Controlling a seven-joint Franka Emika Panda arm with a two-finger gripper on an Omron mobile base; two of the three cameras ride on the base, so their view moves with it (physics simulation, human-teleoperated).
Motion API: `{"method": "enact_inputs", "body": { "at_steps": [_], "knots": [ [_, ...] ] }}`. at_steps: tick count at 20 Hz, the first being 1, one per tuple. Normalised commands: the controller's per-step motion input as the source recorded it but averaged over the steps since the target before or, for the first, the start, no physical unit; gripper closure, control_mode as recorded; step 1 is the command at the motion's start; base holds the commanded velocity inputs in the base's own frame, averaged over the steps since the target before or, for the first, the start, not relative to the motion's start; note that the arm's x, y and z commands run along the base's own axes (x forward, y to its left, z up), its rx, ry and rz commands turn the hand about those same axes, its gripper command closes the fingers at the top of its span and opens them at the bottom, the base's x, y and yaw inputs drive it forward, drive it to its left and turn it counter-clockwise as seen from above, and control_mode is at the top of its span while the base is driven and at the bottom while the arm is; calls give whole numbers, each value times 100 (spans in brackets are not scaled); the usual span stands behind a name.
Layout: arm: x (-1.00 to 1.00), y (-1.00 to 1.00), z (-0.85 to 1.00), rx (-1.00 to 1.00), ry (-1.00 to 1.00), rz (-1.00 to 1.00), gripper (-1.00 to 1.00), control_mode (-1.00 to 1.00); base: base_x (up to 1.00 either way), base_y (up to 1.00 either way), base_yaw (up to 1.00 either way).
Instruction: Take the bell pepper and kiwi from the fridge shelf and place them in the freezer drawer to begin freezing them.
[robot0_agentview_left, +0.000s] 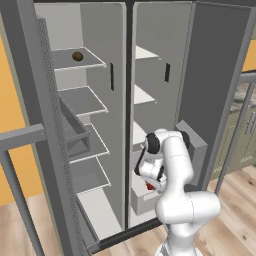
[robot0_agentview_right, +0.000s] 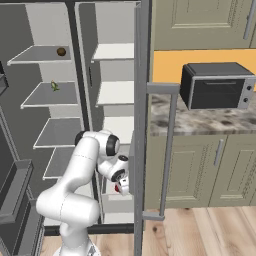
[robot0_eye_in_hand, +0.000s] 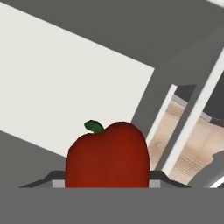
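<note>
- The gripper (robot0_eye_in_hand: 107, 186) is closed on the bell pepper (robot0_eye_in_hand: 107, 157): in the hand view the red fruit with its small green stem sits right between the two dark fingertips (robot0_eye_in_hand: 43, 181), which press in from either side.
- In the left base view the bell pepper (robot0_agentview_left: 150, 187) shows as a small red spot under the hand, low in the right-hand compartment of the open fridge.
- In the right base view the same red spot (robot0_agentview_right: 117, 188) sits at the gripper (robot0_agentview_right: 120, 189), just above the freezer drawer (robot0_agentview_right: 116, 204).
- The freezer drawer (robot0_agentview_left: 141, 200) is a pale box pulled out at the bottom of the right compartment; the pepper hangs over it, and whether it touches the drawer floor is hard to tell from these angles.
- In the hand view a broad pale surface lies behind the pepper, probably the freezer drawer's floor or wall (robot0_eye_in_hand: 65, 87), with wooden flooring visible past a grey frame to the right.
- The kiwi (robot0_agentview_left: 77, 56) rests on the top shelf of the left compartment, well apart from the arm.
- In the right base view the kiwi (robot0_agentview_right: 61, 51) is on that same top shelf, and a thin green-yellow item (robot0_agentview_right: 54, 86) lies on the shelf below it.
- A dark microwave (robot0_agentview_right: 217, 86) stands on the marbled counter (robot0_agentview_right: 200, 120) to the right of the fridge.
</note>
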Motion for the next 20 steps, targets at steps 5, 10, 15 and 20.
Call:
{"method": "enact_inputs", "body": {
  "at_steps": [5, 10, 15, 20],
  "knots": [
    [-65, 0, -37, 3, 0, 0, 100, -100, 0, 0, 0],
    [-79, 0, -37, 5, 0, 0, 100, -100, 0, 0, 0],
    [-88, 0, -31, 5, 0, 0, 100, -100, 0, 0, 0],
    [-8, 0, 2, 1, 0, 0, 100, -100, 0, 0, 0]
  ]
}}
